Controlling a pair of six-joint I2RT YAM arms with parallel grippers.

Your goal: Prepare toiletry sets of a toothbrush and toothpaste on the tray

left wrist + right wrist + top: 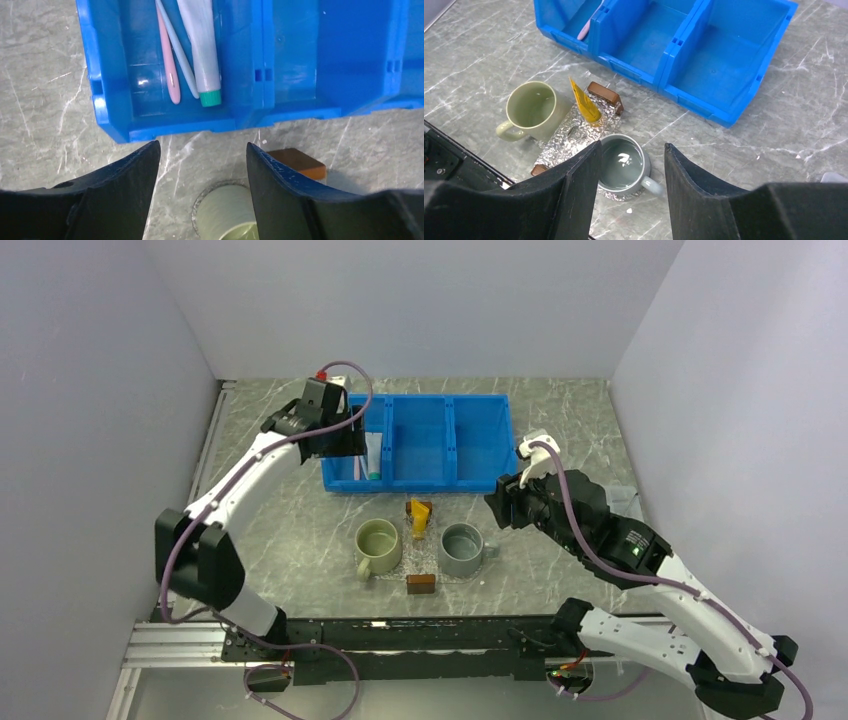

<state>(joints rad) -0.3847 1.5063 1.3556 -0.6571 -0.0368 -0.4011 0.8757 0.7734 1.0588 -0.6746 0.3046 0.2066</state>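
A pink toothbrush (167, 55), a pale blue toothbrush (181, 57) and a white toothpaste tube with a teal cap (203, 47) lie in the left compartment of the blue bin (165, 131). The yellow-orange toothpaste (584, 102) stands tilted on the glittery clear tray (561, 142), between two mugs. My left gripper (202, 145) is open and empty, above the bin's front left edge (335, 435). My right gripper (631, 145) is open and empty, above and right of the grey mug (505, 502).
A green mug (378, 545) and a grey mug (463, 548) stand on the tray's two ends. One brown block (421, 583) lies at the tray's near edge, another (605, 95) at its far edge. The bin's middle and right compartments (480, 440) hold nothing.
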